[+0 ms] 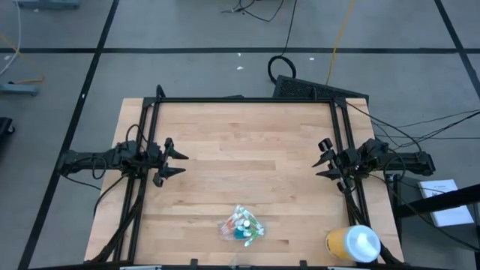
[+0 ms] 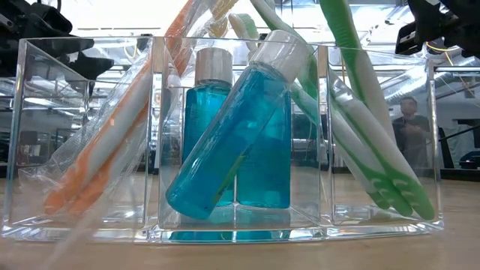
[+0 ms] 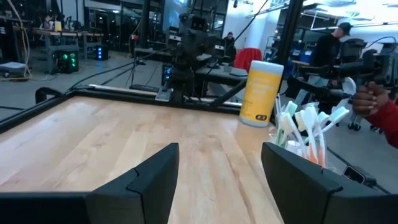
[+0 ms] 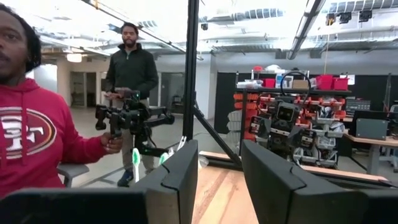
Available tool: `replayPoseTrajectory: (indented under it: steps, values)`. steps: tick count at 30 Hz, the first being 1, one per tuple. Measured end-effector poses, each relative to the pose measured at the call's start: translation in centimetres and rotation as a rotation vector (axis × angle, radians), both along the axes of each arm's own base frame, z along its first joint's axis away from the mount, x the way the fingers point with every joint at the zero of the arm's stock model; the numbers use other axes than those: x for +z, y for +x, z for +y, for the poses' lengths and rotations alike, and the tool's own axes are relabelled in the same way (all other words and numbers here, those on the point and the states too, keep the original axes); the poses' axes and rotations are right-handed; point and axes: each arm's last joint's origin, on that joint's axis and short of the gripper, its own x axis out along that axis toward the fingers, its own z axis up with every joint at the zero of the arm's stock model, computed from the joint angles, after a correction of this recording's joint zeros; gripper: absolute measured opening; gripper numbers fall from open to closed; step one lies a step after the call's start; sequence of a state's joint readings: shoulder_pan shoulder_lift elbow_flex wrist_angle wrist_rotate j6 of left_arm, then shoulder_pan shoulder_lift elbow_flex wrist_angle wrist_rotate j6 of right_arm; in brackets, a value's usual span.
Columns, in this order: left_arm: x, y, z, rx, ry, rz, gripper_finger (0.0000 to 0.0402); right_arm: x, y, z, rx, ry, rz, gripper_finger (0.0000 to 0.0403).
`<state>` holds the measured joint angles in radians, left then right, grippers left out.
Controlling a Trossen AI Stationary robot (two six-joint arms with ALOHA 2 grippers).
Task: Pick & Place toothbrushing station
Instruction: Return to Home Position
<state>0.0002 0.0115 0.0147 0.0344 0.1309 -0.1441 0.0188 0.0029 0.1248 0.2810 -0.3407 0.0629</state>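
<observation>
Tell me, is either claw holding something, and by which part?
Nothing is held. The left gripper and right gripper are both open and empty, well apart from the holder.

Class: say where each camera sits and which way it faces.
High: overhead, straight down on table; left gripper and right gripper, both open.
Low: tabletop height, level through the toothbrushing station; arm parts above.
Left wrist: past own fingers toward yellow canister.
Right wrist: past own fingers toward people.
High and low share the station.
</observation>
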Motion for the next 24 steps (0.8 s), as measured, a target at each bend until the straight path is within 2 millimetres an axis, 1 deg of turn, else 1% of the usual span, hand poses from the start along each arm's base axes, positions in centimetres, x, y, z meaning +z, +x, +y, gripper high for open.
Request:
replayPoseTrajectory:
  steps: [3, 7, 11, 24]
  values:
    - [0.0, 0.0, 0.0, 0.0, 0.004, 0.002, 0.0237, -0.2, 0.1, 0.0, -0.019, -0.011, 0.015, 0.0114]
    - [0.1, 0.0, 0.0, -0.002, 0.001, -0.009, 0.0237, -1.3, 0.5, -0.2, -0.084, -0.002, 0.031, 0.0114]
    - [0.0, 0.0, 0.0, -0.002, -0.003, 0.0, 0.0237, -0.8, 0.3, -0.3, -0.11, 0.008, -0.034, 0.0114]
    - [0.0, 0.0, 0.0, -0.002, -0.011, 0.004, 0.0237, -1.1, 0.4, -0.3, -0.112, 0.007, -0.01, 0.0114]
